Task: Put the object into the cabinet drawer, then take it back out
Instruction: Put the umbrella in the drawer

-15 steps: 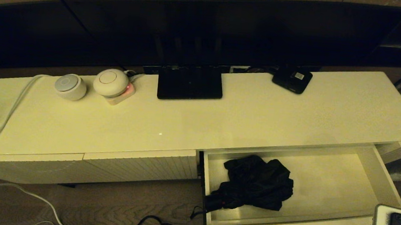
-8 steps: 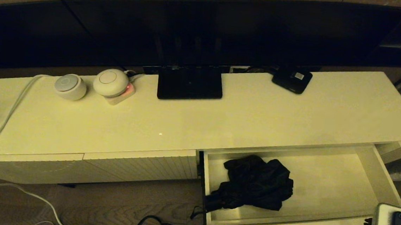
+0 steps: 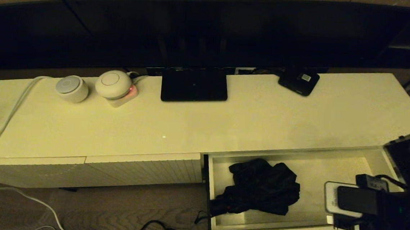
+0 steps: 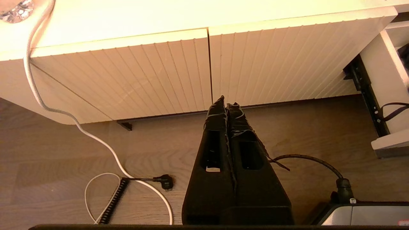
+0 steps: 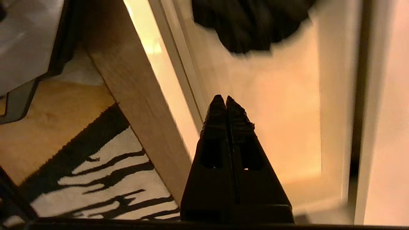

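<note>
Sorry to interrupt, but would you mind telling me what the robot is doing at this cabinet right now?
The wide cream-white drawer stands pulled open, and the compact black folding umbrella lies inside near its left end, untouched. The right claw is shut and empty, over the drawer's right part, apart from the umbrella. The left claw is shut and parked low before the closed ribbed fronts. The umbrella is not yet taken out.
</note>
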You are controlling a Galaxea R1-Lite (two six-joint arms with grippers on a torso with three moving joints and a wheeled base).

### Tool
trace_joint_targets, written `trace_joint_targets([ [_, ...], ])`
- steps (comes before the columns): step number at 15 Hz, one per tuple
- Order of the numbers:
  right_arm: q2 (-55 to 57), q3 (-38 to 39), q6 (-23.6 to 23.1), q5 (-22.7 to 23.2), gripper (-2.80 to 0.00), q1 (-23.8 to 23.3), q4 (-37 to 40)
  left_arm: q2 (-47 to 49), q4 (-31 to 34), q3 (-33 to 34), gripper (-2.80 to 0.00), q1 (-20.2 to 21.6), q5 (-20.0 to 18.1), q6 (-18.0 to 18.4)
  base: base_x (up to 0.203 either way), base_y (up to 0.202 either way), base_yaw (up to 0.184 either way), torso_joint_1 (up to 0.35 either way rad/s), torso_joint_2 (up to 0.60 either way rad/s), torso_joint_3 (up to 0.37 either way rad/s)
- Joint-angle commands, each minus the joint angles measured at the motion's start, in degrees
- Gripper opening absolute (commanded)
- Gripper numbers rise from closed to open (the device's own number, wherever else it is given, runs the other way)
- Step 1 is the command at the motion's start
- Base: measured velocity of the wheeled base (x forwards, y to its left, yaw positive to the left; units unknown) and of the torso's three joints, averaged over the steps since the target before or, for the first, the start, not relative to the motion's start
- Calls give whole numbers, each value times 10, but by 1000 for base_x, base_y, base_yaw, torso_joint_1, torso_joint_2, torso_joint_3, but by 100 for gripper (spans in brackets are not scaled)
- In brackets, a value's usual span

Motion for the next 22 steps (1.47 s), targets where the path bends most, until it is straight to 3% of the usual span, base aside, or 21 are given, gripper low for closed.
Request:
trace_joint_targets([
  [1, 100, -30, -7, 1, -280, 19, -3, 0, 0, 2, -280, 0, 0, 0, 0, 0, 0, 0, 0, 0],
  [4, 176, -73, -13, 10, -280, 38, -35, 0, 0, 2, -280, 0, 0, 0, 0, 0, 0, 0, 0, 0],
  [12, 252, -122, -98, 25, -280, 41, -70, 0, 0, 2, -280, 0, 0, 0, 0, 0, 0, 0, 0, 0],
  [13, 256, -133, -101, 25, 0, 40, -68, 0, 0, 2, -280, 0, 0, 0, 0, 0, 0, 0, 0, 0],
  [22, 282, -189, -133, 25, 0, 35, -53, 0, 0, 2, -280, 0, 0, 0, 0, 0, 0, 0, 0, 0],
])
